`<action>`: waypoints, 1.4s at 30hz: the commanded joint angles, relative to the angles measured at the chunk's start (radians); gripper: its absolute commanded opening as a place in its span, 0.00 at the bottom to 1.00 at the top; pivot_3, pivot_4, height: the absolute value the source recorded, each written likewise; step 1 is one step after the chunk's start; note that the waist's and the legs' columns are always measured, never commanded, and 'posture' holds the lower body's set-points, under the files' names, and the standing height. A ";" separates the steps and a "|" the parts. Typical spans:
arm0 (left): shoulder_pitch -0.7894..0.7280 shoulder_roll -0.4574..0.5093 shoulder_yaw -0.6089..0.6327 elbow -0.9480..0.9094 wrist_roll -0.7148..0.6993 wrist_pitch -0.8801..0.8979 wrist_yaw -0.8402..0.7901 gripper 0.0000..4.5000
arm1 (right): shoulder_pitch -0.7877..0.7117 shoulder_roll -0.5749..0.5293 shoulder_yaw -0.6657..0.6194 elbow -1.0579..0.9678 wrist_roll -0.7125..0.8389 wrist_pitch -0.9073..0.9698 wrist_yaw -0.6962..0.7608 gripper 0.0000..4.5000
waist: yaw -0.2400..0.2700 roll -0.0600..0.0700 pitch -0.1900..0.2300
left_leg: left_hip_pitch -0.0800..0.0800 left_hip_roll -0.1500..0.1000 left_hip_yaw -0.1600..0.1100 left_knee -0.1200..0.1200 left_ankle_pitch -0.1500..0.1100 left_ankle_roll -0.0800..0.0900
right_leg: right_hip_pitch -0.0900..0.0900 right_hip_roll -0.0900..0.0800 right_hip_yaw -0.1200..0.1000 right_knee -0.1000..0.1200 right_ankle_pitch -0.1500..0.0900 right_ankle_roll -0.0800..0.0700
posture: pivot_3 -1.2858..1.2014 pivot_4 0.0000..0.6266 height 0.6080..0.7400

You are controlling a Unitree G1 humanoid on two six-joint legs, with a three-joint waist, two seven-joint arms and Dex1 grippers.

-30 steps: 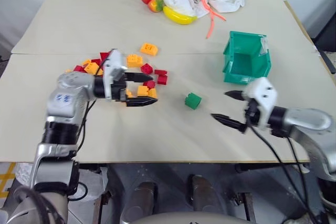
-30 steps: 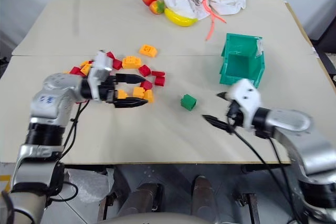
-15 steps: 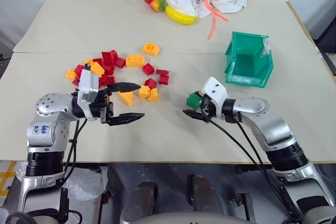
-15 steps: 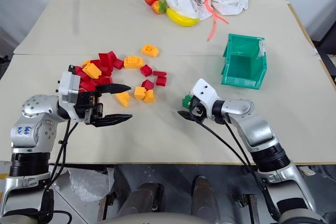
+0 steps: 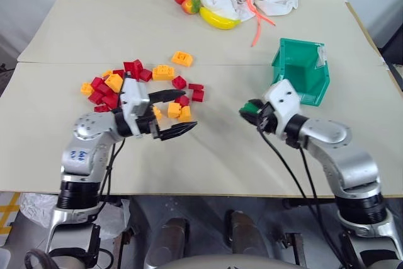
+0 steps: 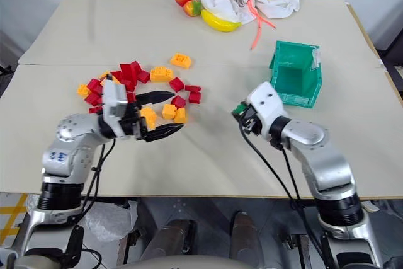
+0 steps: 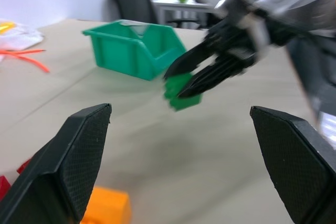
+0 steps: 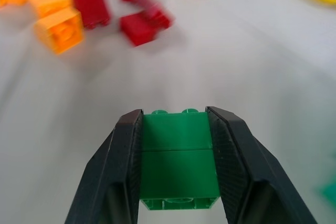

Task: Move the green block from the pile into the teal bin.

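The right gripper (image 8: 177, 156) is closed on the green block (image 8: 178, 161), which sits between its two black fingers, lifted off the table. The teal bin (image 5: 301, 70) lies just behind this gripper, on the far side from the pile (image 5: 141, 86), with its cut-out front facing the hand. The right arm is the nearer one. The left gripper (image 5: 174, 113) hangs wide open and empty beside the pile.

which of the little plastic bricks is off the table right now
The small green plastic brick, clamped between the right gripper's fingers; the red and orange-yellow bricks all lie on the table.
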 commanded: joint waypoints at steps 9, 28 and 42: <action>-0.200 -0.140 -0.065 0.173 0.140 -0.083 0.221 1.00 | -0.348 -0.097 0.000 0.551 -0.182 -0.349 -0.013 0.32 | -0.011 0.000 0.000 | 0.002 0.000 0.004 -0.002 0.000 0.000 | -0.001 0.002 0.002 0.001 0.000 0.000 | 0.52 0.24 1.00; -0.270 -0.131 -0.097 0.226 0.083 -0.171 -0.028 1.00 | -0.482 -0.064 -0.008 0.828 -0.217 -0.542 0.031 0.99 | -0.020 0.000 0.000 | -0.002 0.001 0.004 -0.003 0.000 0.000 | -0.003 0.001 0.000 -0.002 0.000 0.000 | 0.52 0.24 1.00; -0.065 0.245 0.277 0.021 -0.192 0.129 -0.067 1.00 | -0.131 -0.176 -0.092 0.529 0.155 -0.496 0.620 0.99 | -0.033 0.001 0.000 | 0.000 0.002 0.002 -0.002 -0.001 0.001 | -0.001 0.001 0.000 -0.003 0.000 0.000 | 0.52 0.24 1.00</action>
